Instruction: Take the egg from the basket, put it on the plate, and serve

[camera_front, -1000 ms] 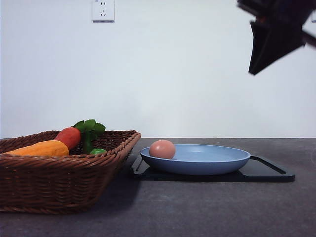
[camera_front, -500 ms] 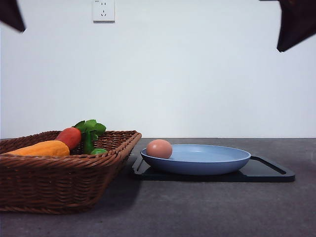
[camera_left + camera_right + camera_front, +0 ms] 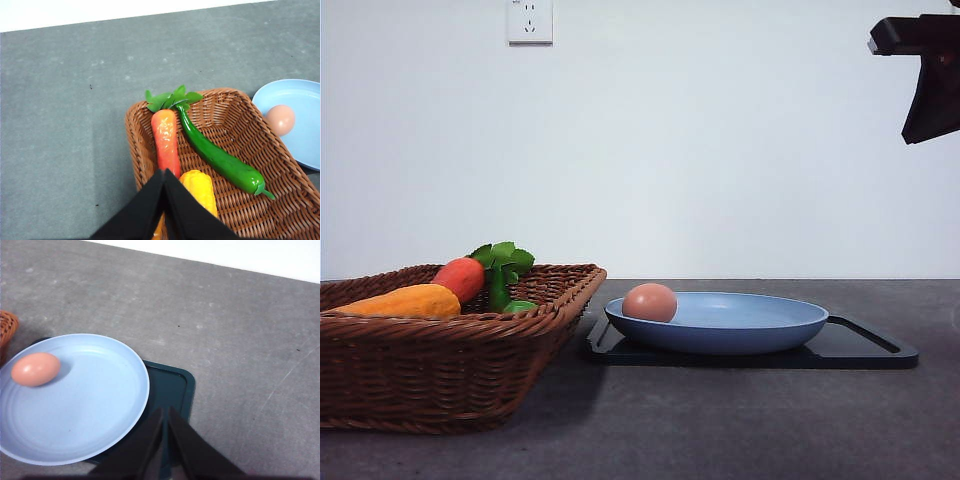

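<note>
Since the egg [image 3: 649, 302] already sits in the plate [image 3: 760, 335], at the plate's left side just inside the rim, the transfer step looks done and serving is what's left. Treat the egg as light, rigid-shelled, smooth and breakable; it will likely roll on the shallow plate if you tilt or jolt it. You shouldn't need to grip it again. If you do, take it across the narrow middle with light pressure.

For serving, the better hold is probably the black tray [image 3: 865, 352] under the plate: stiff, flat, with a plain raised rim at its right end. Lift level and slowly.

Containers:
- basket [image 3: 440, 360], lower left of the front frame: holds a red-orange carrot [image 3: 166, 140] with green leaves, a long green vegetable [image 3: 220, 162] and a yellow-orange one [image 3: 200, 192]. No egg visible in it.
- plate: holds only the egg, and rests on the tray, which sits on the tabletop [image 3: 740, 425] just right of the basket.

Left claw [image 3: 164, 210]: fingers pressed together, gripping nothing, above the basket.
Right claw [image 3: 165, 445]: fingers also together and empty, above the plate's edge and the tray. In the front frame a dark part of that arm shows high at the upper right.
</note>
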{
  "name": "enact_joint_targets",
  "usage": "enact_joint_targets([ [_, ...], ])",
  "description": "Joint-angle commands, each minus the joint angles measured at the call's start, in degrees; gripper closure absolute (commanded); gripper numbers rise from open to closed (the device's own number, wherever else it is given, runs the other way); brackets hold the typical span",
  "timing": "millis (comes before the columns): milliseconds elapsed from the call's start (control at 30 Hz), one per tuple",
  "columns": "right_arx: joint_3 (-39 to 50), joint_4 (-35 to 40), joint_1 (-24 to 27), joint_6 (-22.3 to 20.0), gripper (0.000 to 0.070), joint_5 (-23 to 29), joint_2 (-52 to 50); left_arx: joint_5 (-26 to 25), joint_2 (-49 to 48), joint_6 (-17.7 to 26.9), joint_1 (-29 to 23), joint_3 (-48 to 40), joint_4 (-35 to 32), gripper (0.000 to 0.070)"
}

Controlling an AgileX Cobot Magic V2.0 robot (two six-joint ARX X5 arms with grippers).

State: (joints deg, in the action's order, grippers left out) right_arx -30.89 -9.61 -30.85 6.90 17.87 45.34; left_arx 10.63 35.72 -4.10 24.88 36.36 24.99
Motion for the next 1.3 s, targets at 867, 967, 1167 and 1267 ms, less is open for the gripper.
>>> enact_joint_targets([
  [867,-0.5,0.6,-0.5,0.9,0.0700,0.2,0.2,0.3,-26.0,1.9,-21.6,-5.8,-0.4,0.0700],
  [967,-0.5,0.6,-0.5,0.9,0.0700,0.2,0.2,-0.5,-28.7,1.4,-23.3,-12.1,-5.2,0.0700],
  [1167,-0.5,0.6,-0.5,0.9,0.0700,0.2,0.2,-5.5,-33.7,-1.2,-24.0,-24.5,-11.7,0.0700],
  [1267,-0.5,0.6,-0.5,0.9,0.0700,0.2,0.2,-7.6,-35.6,-2.5,-24.0,-29.1,-13.1,0.0700],
])
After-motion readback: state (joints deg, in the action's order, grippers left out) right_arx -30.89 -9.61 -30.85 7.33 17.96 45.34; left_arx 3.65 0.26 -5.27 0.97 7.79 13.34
